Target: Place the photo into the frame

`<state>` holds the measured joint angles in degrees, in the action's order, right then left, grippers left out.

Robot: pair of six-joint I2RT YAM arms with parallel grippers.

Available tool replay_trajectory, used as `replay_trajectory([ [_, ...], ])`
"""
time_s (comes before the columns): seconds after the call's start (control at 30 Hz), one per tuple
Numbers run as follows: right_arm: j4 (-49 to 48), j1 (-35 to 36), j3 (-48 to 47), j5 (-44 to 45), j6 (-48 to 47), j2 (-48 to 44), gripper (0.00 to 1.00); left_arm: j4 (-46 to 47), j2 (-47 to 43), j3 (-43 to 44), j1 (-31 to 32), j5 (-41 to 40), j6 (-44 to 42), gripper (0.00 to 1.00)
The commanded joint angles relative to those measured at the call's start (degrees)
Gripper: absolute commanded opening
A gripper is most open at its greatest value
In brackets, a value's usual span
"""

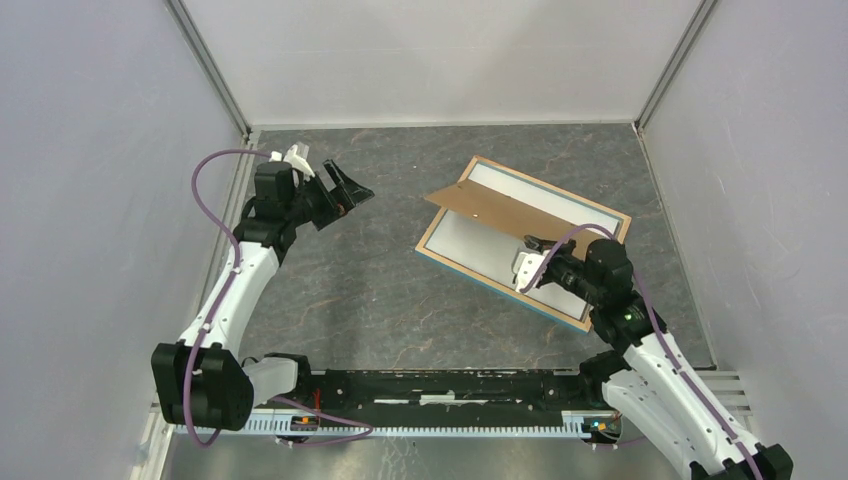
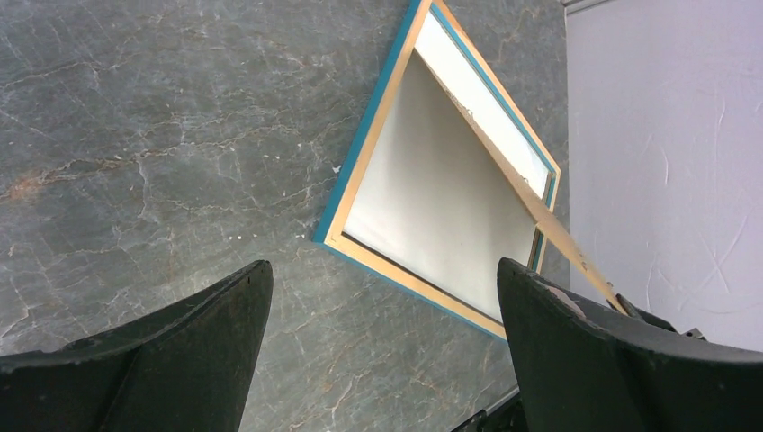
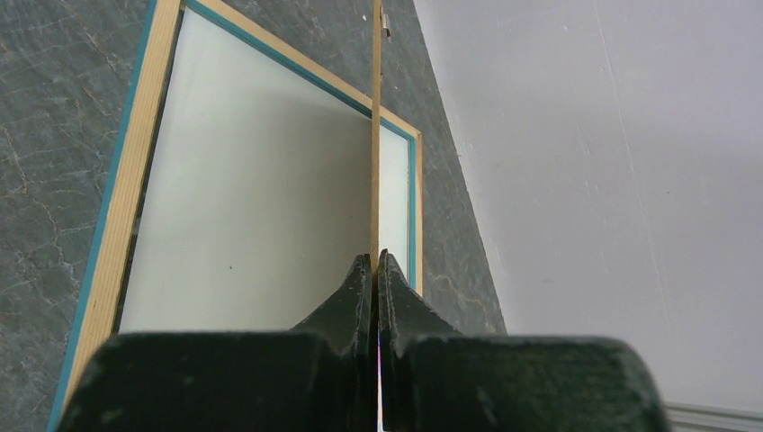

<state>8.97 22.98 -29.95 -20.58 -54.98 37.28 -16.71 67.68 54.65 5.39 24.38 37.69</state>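
Observation:
The frame [image 1: 470, 272] lies face down right of the table's middle, with its light wood rim up and a blue outer edge. A plain white surface [image 1: 468, 243] fills its opening. No balloon picture shows in any view. My right gripper [image 1: 527, 262] is shut on the brown backing board [image 1: 490, 208] and holds it tilted above the frame. In the right wrist view the board [image 3: 375, 135] is edge-on between the closed fingers [image 3: 373, 261], over the frame [image 3: 117, 225]. My left gripper [image 1: 345, 190] is open and empty at the back left. Its wrist view shows the frame [image 2: 409, 279] and the raised board [image 2: 540, 211].
Grey walls close in the table on the left, back and right. The frame's right corner lies near the right wall [image 1: 740, 150]. A black rail [image 1: 430, 385] with the arm bases runs along the near edge.

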Motion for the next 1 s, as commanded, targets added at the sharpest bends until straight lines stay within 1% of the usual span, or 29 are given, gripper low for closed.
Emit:
replay_trajectory([
  [0.0,-5.29,0.11,4.33,-0.79,-2.34,-3.64,0.00,3.18,0.19,-0.31,0.24,2.16,0.32,1.00],
  [0.13,-5.24,0.09,8.08,-0.50,-3.67,-6.19,0.00,3.33,0.13,-0.68,0.26,1.97,0.17,1.00],
  [0.23,-4.16,0.10,10.35,1.03,-3.95,-8.50,0.10,3.19,0.04,-0.60,0.24,1.63,-0.20,1.00],
  [0.37,-1.74,0.11,11.06,5.26,-1.31,-9.37,0.16,3.22,0.18,-0.43,0.24,1.69,-0.17,1.00],
  [0.47,0.82,0.15,11.04,6.43,-0.42,-7.77,0.17,3.20,0.33,-0.51,0.30,1.55,-0.15,1.00],
  [0.57,0.41,0.19,10.96,5.43,1.20,-6.61,0.19,3.27,0.39,-0.69,0.24,1.54,-0.16,1.00],
  [0.73,-0.28,0.21,10.35,5.41,3.26,-2.63,0.19,3.26,-0.11,-1.03,0.24,1.40,-0.30,1.00],
  [0.97,-2.09,0.28,9.90,8.23,5.74,2.50,0.20,3.33,-0.09,-1.13,0.26,1.51,-0.47,1.00],
])
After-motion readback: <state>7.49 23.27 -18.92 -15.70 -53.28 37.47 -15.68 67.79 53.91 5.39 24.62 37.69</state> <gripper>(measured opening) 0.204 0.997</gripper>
